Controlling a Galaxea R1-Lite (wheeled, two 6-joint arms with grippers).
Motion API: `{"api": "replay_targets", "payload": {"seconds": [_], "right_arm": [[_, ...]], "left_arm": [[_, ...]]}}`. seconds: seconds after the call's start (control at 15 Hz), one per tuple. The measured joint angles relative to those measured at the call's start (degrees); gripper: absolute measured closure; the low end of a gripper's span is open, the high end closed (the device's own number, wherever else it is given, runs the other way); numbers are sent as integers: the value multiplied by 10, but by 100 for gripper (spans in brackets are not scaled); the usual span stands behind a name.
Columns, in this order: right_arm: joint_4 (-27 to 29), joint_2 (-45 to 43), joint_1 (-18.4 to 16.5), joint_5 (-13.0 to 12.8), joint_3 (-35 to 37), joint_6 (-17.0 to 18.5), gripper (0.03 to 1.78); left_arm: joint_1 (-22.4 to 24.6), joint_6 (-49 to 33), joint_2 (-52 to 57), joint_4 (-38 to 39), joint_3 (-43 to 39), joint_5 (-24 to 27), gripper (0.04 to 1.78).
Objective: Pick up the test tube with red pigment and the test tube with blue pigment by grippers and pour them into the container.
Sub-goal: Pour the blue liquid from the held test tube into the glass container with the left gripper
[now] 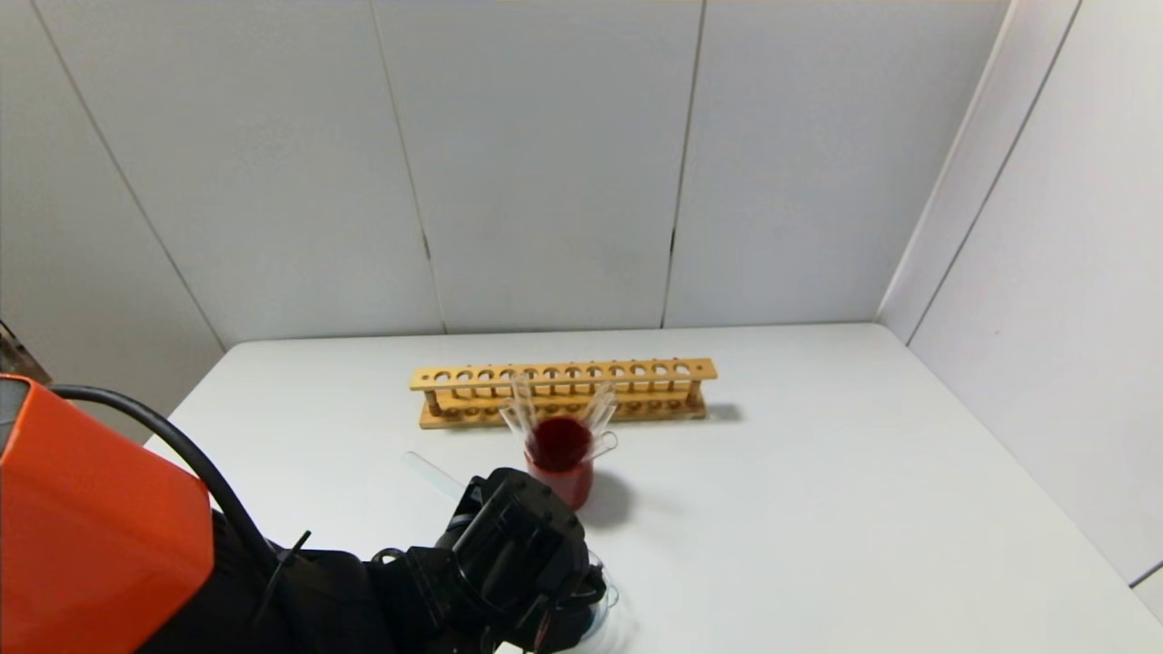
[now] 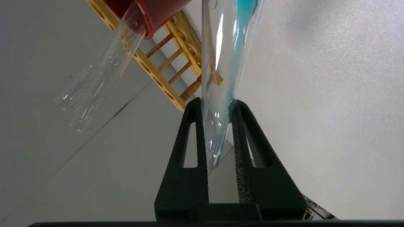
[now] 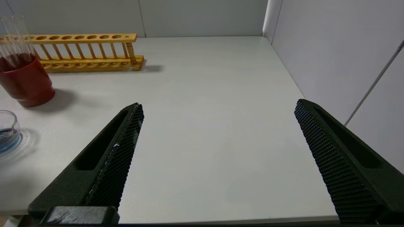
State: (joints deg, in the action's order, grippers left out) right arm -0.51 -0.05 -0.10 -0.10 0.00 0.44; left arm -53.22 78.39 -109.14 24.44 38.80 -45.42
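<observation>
The left gripper point(image 2: 217, 107) is clamped tight on the test tube with blue pigment point(image 2: 221, 78), its two black fingers point(image 2: 189, 148) pressing the glass from either side near the tube's rounded end, with teal-blue liquid streaking along the inside of the tube away from the gripper. In the head view this left gripper point(image 1: 554, 618) sits low at about 7 o'clock on the white counter point(image 1: 818, 509), hovering right over the container point(image 1: 607, 599), whose clear rim peeks out beside it. The right wrist view shows that container point(image 3: 8, 132) as a low glass cup with a pool of blue liquid in it, standing on the counter just in front of the red cup point(image 3: 26, 82). That red cup stands near the centre of the counter with several colourless clear tubes point(image 1: 522, 409) leaning in it, and the wooden test tube rack point(image 1: 563, 391) lies just behind it toward 12 o'clock. The right gripper point(image 3: 217, 142) hangs over bare counter off toward 4 o'clock, its jaws spread wide with nothing between them
</observation>
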Motion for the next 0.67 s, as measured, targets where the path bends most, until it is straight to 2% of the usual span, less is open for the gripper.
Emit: {"api": "replay_targets", "payload": {"seconds": [0.2, 0.67], "right_arm": [[0, 0, 0, 0, 0, 0, 7], [0, 0, 0, 0, 0, 0, 7]], "left_arm": [[-1, 7, -3, 0, 0, -17, 152], [-12, 9, -23, 0, 6, -19, 152]]}}
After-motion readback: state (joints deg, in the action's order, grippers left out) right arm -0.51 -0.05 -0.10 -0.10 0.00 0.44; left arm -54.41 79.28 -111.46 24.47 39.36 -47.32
